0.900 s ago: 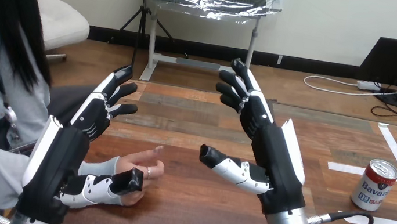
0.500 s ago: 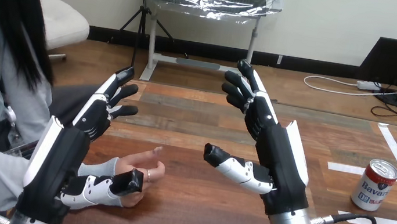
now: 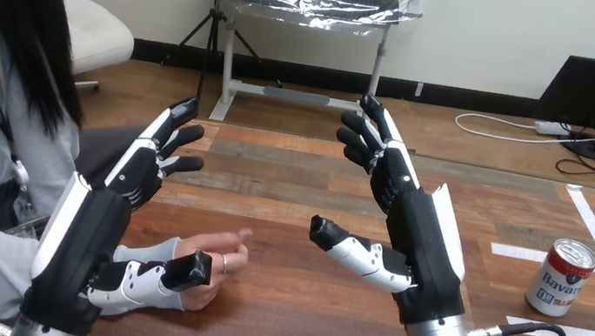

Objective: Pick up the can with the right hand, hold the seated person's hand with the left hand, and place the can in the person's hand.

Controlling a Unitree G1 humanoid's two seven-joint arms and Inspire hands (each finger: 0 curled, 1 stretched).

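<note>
The right hand [image 3: 426, 256] has drifted a little toward the can [image 3: 561, 277], which stands upright on the counter [image 3: 298, 326], well off to that hand's right and untouched. Its fingers are spread apart and hold nothing. The left hand [image 3: 86, 244] is also spread, with the person's hand [image 3: 210, 263] resting by its thumb. I cannot tell whether they touch. The reach for the can looks barely begun.

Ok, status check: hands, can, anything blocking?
Both open: left hand beside the person's hand, no grip seen; right hand raised, empty. Can upright off to its right, untouched. Nothing between them.
</note>
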